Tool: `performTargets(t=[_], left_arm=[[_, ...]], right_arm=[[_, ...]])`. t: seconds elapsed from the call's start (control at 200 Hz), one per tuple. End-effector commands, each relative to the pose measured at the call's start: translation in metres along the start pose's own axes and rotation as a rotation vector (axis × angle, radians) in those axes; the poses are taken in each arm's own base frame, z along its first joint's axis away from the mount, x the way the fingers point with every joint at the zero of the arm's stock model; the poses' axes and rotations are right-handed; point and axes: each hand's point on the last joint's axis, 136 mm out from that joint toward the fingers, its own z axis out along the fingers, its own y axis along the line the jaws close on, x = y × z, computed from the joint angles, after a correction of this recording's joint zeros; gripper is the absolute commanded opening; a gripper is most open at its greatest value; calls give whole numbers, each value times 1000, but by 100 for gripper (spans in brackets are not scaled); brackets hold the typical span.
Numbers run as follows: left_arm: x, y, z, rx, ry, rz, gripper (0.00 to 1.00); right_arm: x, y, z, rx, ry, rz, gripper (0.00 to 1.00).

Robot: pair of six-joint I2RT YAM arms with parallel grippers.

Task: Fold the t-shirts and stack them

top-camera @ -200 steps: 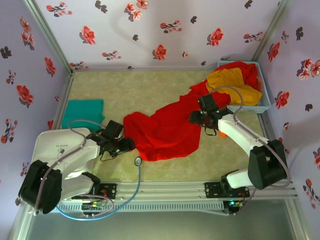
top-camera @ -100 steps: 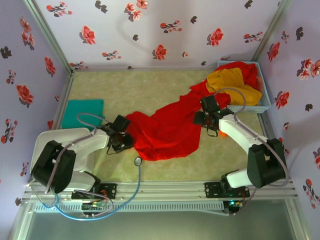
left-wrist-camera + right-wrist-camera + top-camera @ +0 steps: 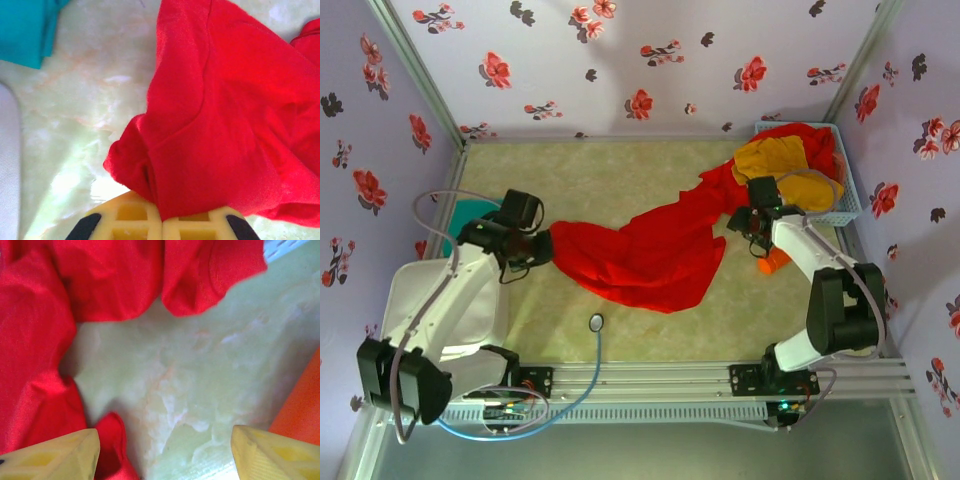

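A pale green marbled desk (image 3: 570,170) carries a long bright red cotton t-shirt (image 3: 650,255), which lies crumpled in a slanting band across its middle, from near the left edge up towards the far right corner. In that corner sits a pale blue mesh basket (image 3: 850,205) with a mustard-yellow t-shirt (image 3: 775,160) heaped in it and another red t-shirt (image 3: 815,140) bunched behind, draped over the rim. A folded teal-green t-shirt (image 3: 22,30) lies flat by the left edge, well apart from the red band and partly hidden under the left arm in the overhead view. The left claw (image 3: 161,220) has its yellow fingers pressed together on the left end of the long red shirt, a fold of cloth pinched between them. The right claw (image 3: 165,432) stands wide, over bare desk just beside the shirt's far end, with nothing between its fingers. A small orange cylinder (image 3: 770,265) lies near the right arm.
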Motion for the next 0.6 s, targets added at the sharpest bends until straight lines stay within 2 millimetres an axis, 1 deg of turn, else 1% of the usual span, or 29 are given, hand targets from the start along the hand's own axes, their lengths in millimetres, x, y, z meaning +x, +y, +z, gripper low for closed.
performTargets(t=[0.0, 0.1, 0.26, 0.335, 0.43, 0.505, 0.55, 0.595], left_arm=[[10, 21, -28, -61, 27, 36, 0], [10, 28, -44, -62, 11, 32, 0], [11, 39, -61, -73, -6, 21, 0], [12, 44, -66, -83, -3, 12, 0], [11, 45, -71, -83, -4, 6, 0], [9, 47, -78, -85, -14, 1, 0], [8, 49, -84, -84, -32, -7, 0], [7, 51, -89, -84, -46, -16, 0]], right_arm=[[-24, 11, -2, -27, -57, 47, 71], [-28, 11, 0, -20, -60, 52, 72], [-30, 12, 0, -26, -66, 59, 72], [-29, 12, 1, -28, -63, 61, 73], [-25, 13, 4, -38, -52, 60, 74], [-22, 18, 7, -63, -30, 58, 74], [-20, 26, 9, -99, -7, 45, 74], [-14, 39, 11, -161, 31, 25, 74]])
